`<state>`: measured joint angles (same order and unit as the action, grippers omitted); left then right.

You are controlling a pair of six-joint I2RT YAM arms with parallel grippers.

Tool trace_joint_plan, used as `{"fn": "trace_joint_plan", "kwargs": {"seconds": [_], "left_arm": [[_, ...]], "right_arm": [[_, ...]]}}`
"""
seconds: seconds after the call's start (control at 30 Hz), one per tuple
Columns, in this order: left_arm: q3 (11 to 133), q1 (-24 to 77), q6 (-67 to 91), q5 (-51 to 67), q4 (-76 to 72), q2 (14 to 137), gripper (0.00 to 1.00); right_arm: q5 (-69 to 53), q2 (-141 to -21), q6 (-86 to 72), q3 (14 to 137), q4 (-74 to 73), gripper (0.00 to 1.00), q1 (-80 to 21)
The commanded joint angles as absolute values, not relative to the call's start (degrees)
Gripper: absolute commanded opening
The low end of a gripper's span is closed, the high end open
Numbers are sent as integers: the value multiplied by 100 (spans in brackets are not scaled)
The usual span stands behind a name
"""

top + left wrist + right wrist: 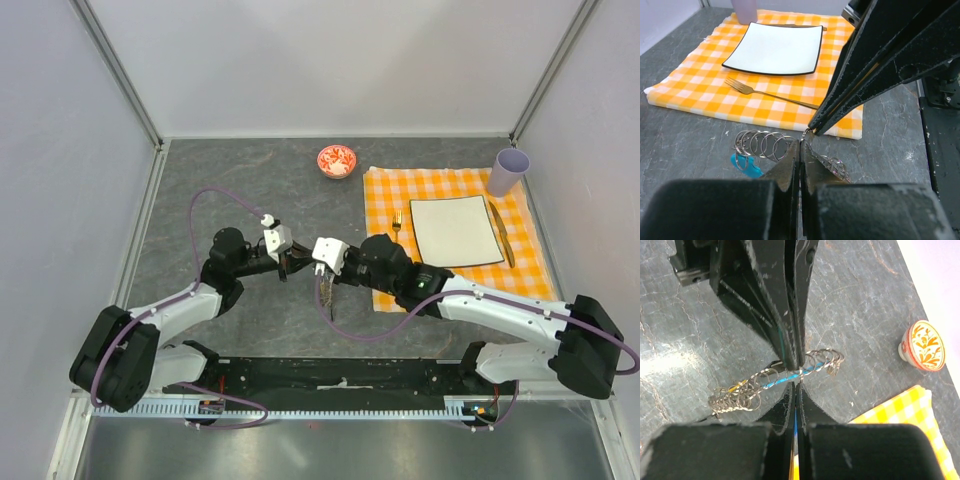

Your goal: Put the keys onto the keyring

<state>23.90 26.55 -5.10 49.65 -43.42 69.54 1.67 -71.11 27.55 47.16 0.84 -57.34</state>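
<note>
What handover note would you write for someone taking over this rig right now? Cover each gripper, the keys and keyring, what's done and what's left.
Left gripper: shut on the keyring, left of the checked cloth.
Right gripper: shut on the same wire, tip to tip with the left.
Keys: silvery bunch at one end of the loop.
Done: both arms grip the loop.
Left: unclear how many keys are threaded; check, then finish.

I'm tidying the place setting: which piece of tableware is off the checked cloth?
The small red-and-white bowl, on bare table left of the cloth; plate, fork and cup sit on it.
</note>
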Motion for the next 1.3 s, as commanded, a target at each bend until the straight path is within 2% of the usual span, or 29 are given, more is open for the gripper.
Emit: {"fn": "trace_joint_plan", "kwargs": {"seconds": [0.0,0.23,0.43,0.6,0.67,0.7,0.73,0.83,1.27], "left_arm": [[2356,2558,-343,4422,-4825,6750,2],[2286,2549,-238,4272,-4948,6706,2],[2101,2558,254,4201,-5695,6820,2],[2170,2558,317,4561,-5767,6970,2],[2285,2558,63,4771,-5416,7031,8],[2433,2558,18,4859,-5223,7040,15],[2487,2558,-296,4947,-4838,7057,28],[2601,2558,-587,5159,-4510,6996,41],[2962,2479,-1748,5370,-3297,6732,48]], "right_arm": [[659,-6741,2391,4325,95,0,-5713],[651,-6671,2145,3999,588,0,-5669],[247,-6908,1574,3631,1510,0,-5634],[105,-6935,1520,3498,1855,0,-5537],[97,-6908,1634,3542,1828,0,-5528],[114,-6900,1696,3551,1785,0,-5520],[114,-6899,1827,3586,1758,0,-5520],[88,-6926,2160,3744,1556,0,-5520],[-378,-7189,2944,4552,1257,0,-5520]]}}
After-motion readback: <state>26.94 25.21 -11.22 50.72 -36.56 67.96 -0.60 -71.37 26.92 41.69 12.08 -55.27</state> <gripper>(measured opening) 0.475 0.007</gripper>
